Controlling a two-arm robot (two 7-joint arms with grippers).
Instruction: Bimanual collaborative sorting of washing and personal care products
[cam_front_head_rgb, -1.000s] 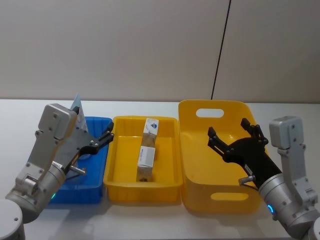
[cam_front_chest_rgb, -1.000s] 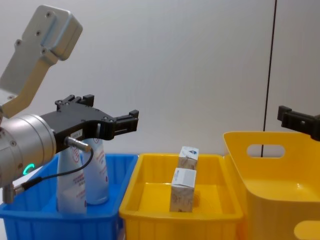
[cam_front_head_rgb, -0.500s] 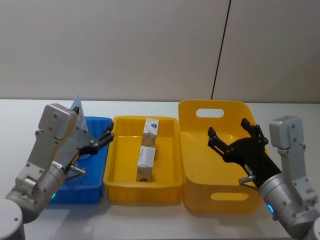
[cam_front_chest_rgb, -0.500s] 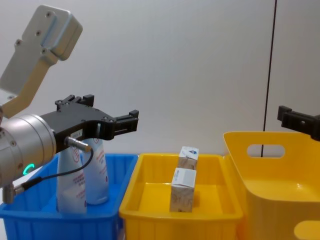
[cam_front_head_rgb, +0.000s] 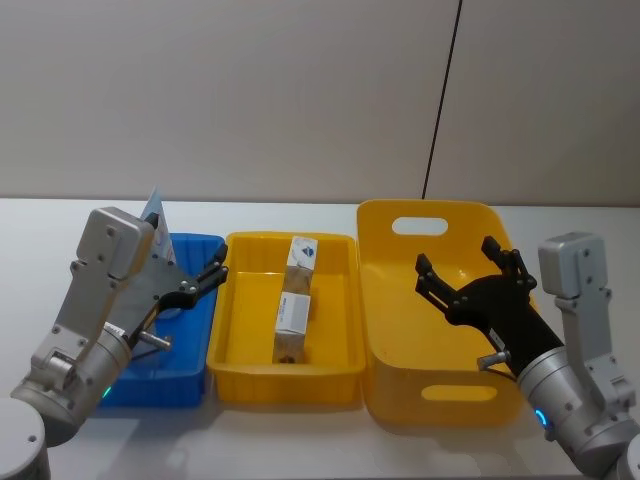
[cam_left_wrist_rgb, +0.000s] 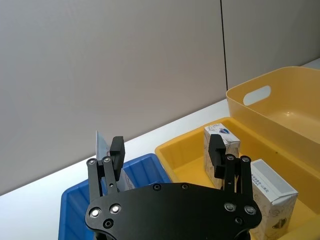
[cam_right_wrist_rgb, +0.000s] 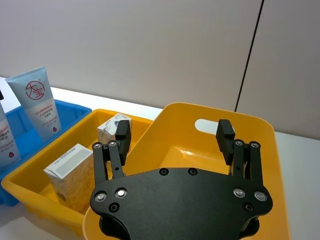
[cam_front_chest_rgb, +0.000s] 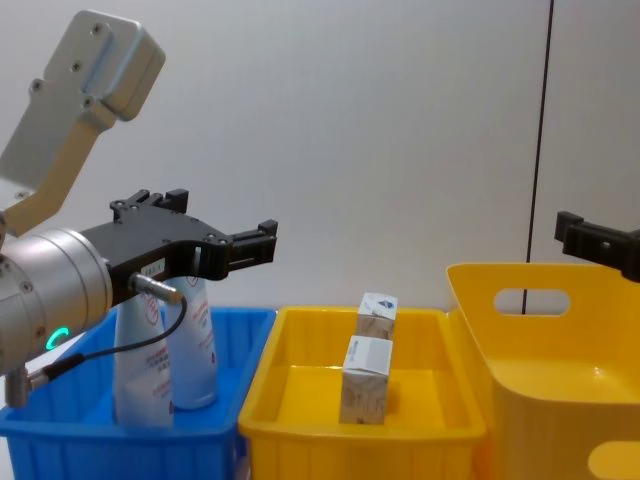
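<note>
Chest view: tubes (cam_front_chest_rgb: 197, 352) behind (left) claw (cam_front_chest_rgb: 226, 216)

The left gripper (cam_front_chest_rgb: 224, 216) hung with jaws spread above the blue bin (cam_front_chest_rgb: 120, 436), where two squeeze tubes (cam_front_chest_rgb: 192, 355) stood upright. Two cartons (cam_front_chest_rgb: 366, 382) stood mid-tray in the yellow tray (cam_front_chest_rgb: 360, 436), one behind the other. The right gripper (cam_front_chest_rgb: 597, 246) reached over the large yellow bin's (cam_front_chest_rgb: 540, 345) right edge.

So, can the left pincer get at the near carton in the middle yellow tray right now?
Probably yes. The left pincer is open above the edge of the blue bin, and the near carton stands upright in the open yellow tray beside it, nothing over it.
</note>
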